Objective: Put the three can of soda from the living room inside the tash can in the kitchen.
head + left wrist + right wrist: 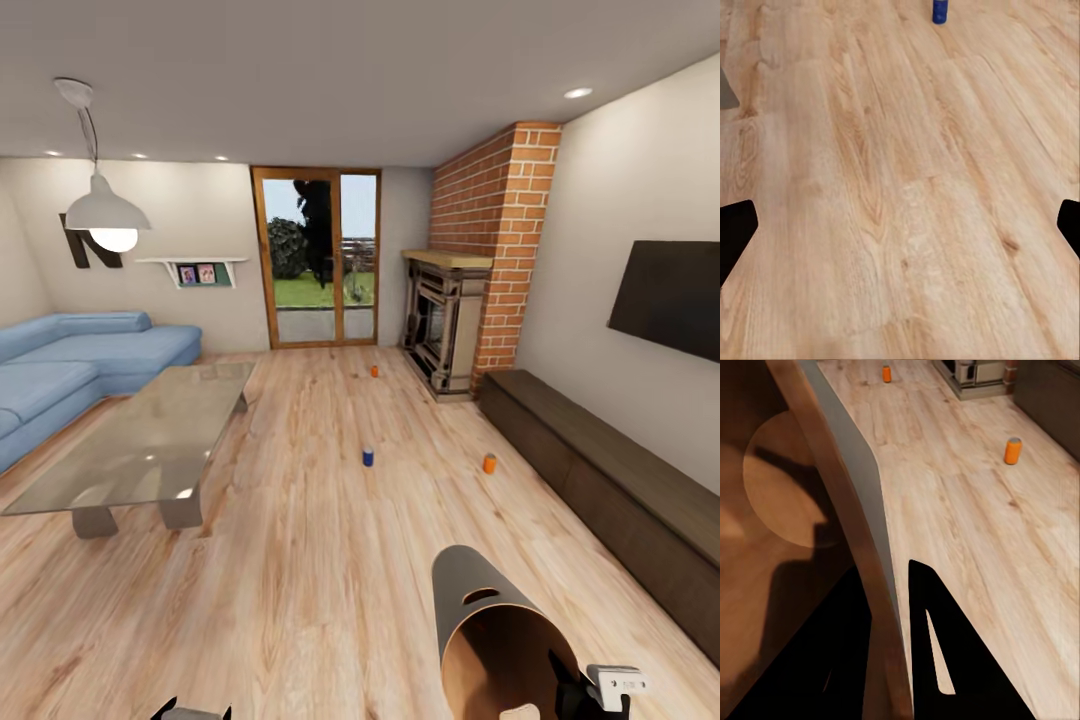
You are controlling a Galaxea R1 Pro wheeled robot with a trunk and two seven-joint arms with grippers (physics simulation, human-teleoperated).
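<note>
Right claw [891, 637] pinching the trash can [490, 640] by its wall: one finger inside against the tan-brown lining, the other outside on the grey face. Trash can carried tilted, mouth toward the camera, one oval handle slot showing near the rim. Left claw [900, 225] spread wide over bare wood floor [320, 560], holding nothing.

Soda cans counted: three, all upright on the floor, well apart from one another. One blue can [368, 457] mid-floor, ahead of the left claw, seen also at the edge of the left wrist view [939, 10]. One orange can [489, 463] near the long dark low bench [610, 490], seen in the right wrist view [1012, 451]. One orange can [374, 371] farther off, toward the fireplace [445, 325] and the glass door [318, 258], also in the right wrist view [886, 373].

Surroundings: one glass coffee table [150, 440] just beside the blue sofa [80, 365], on the left; brick chimney [505, 240] above the fireplace; dark screen [668, 300] on the right wall; pendant lamp [105, 215]. Floor between claws and cans unobstructed.
</note>
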